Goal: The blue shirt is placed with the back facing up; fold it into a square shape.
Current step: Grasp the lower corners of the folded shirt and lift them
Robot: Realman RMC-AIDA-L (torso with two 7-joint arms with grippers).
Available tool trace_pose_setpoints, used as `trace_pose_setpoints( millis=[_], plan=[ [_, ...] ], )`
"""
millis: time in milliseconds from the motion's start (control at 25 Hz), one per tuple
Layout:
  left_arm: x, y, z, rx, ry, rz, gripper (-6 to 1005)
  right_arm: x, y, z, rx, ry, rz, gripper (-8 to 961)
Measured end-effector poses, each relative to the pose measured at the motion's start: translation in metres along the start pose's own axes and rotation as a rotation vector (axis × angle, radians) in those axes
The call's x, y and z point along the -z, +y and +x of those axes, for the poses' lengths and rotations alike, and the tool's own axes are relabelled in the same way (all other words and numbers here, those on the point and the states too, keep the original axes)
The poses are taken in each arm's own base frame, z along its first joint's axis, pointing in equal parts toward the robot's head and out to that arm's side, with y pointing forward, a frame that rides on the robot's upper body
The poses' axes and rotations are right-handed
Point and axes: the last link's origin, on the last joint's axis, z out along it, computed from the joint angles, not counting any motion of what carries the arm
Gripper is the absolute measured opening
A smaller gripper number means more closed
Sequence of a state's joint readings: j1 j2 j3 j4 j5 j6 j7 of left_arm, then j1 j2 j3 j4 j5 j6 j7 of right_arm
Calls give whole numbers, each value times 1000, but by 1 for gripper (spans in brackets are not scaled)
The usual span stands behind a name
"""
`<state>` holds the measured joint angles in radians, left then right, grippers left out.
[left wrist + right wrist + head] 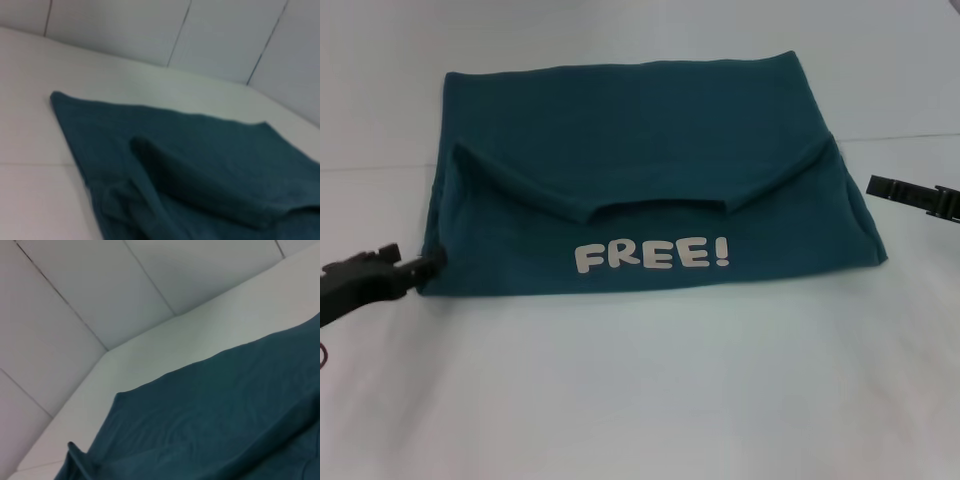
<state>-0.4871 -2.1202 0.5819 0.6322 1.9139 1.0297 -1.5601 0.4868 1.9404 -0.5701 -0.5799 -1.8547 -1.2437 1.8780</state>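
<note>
The blue shirt (640, 170) lies flat on the white table (640, 380). Its near part is folded over, so the white "FREE!" lettering (652, 254) faces up, with the folded-in sleeves and collar edge above it. My left gripper (428, 264) is low at the shirt's near left corner, its tip above the cloth edge. My right gripper (876, 186) hovers just beyond the shirt's right edge, apart from it. The shirt also shows in the left wrist view (200, 165) and in the right wrist view (225, 415).
The white table surface spreads around the shirt, with a seam line (900, 137) running across behind it. White panelled walls (200, 35) stand behind the table.
</note>
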Motion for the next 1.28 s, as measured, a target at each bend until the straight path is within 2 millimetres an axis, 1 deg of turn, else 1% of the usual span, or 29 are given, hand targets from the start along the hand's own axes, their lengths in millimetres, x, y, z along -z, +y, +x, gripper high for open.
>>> trace_pose_setpoints(
  millis=[160,400,1280],
  plan=[
    [-8,1,-6,-70,-62,31,802,2,1,-2,-21,4,-16,726],
    [-21,4,-11,-153,-116,84,800,-5,6,-1,-30,8,-28,726],
    [-38,15,-7,-258,-167,65,792,-7,8,0,-36,1,-32,724]
  ],
)
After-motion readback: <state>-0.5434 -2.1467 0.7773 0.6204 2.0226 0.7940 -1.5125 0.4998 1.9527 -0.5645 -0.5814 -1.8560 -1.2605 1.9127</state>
